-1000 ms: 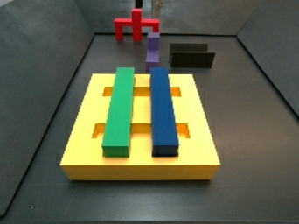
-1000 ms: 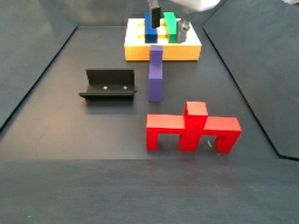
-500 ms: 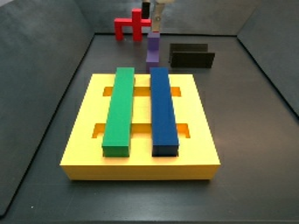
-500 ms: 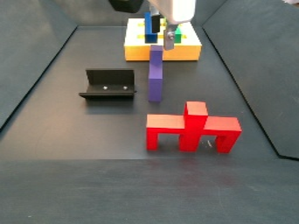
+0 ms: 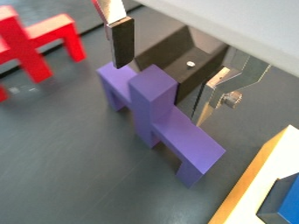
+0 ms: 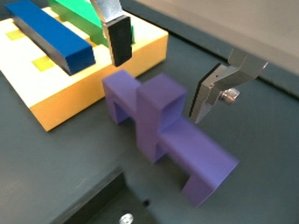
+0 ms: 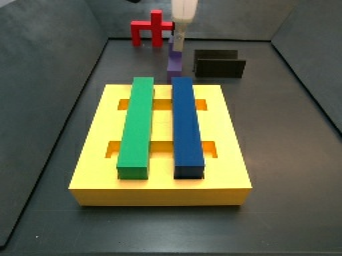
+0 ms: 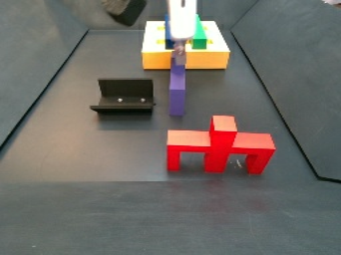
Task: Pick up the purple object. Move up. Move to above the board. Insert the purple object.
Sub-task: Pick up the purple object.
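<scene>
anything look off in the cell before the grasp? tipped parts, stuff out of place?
Nothing stands out. The purple object sits intact on the floor with the open gripper above it, fingers either side of its stem. The red piece and fixture stand apart; the green bar and blue bar lie straight on the board.

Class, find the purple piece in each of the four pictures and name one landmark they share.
Wrist view: purple piece at centre, gripper above it.
Wrist view: at centre, beside the yellow board.
Side view: far end, beyond the board.
Side view: mid-floor.
Shared landmark: the board.
</scene>
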